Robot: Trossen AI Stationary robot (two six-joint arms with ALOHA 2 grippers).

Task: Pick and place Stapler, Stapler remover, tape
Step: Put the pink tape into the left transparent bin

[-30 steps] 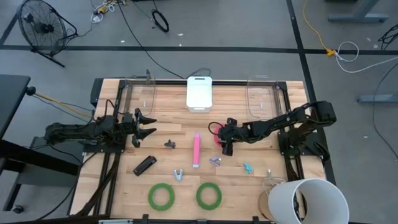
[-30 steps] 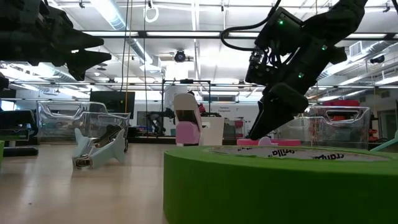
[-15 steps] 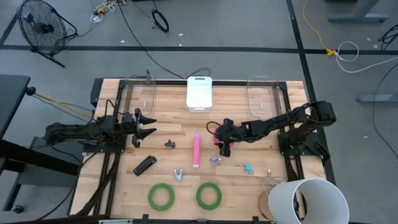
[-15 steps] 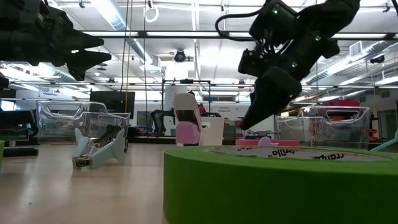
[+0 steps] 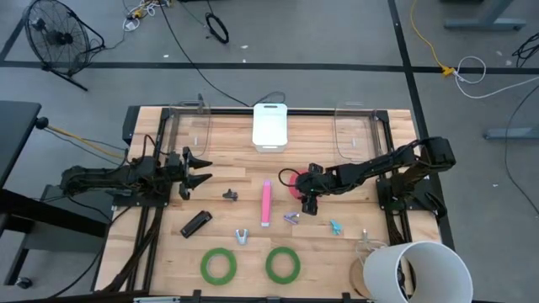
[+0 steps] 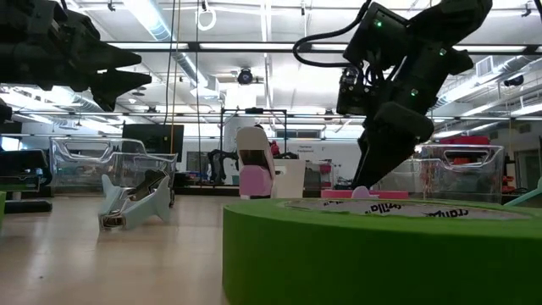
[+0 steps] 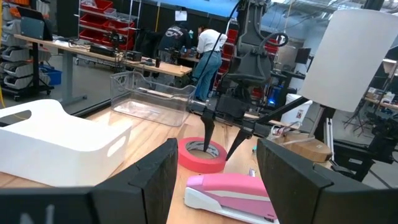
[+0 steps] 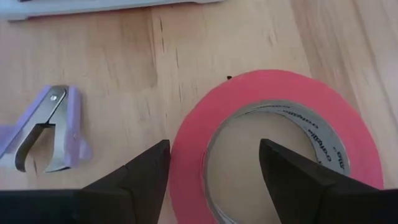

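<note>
The red-pink tape roll (image 5: pixel 291 182) lies flat on the table right of centre. My right gripper (image 5: pixel 309 200) is open over it, pointing down. One finger (image 7: pixel 208 130) reaches into the roll's open centre and the other (image 7: pixel 234 147) stands outside its wall (image 8: pixel 186 155); I see no touch. The pink stapler (image 5: pixel 266 202) lies just left of the roll. A purple stapler remover (image 8: pixel 46 127) lies near it. Two green tape rolls (image 5: pixel 218 266) (image 5: pixel 282 263) lie flat at the near edge. My left gripper (image 5: pixel 200 168) is open and empty above the table's left part.
A white bin (image 5: pixel 270 126) stands at the far middle, between clear bins (image 5: pixel 189 128) (image 5: pixel 354 130). A black stapler (image 5: pixel 195 223) and other small removers (image 5: pixel 242 236) (image 5: pixel 335 226) (image 5: pixel 230 195) lie around. A white bucket (image 5: pixel 417 269) stands at the near right corner. People stand beyond the table.
My right gripper rose a little and went toward the table's left, then came back right and down over the red-pink tape roll. The roll has stayed where it was.
</note>
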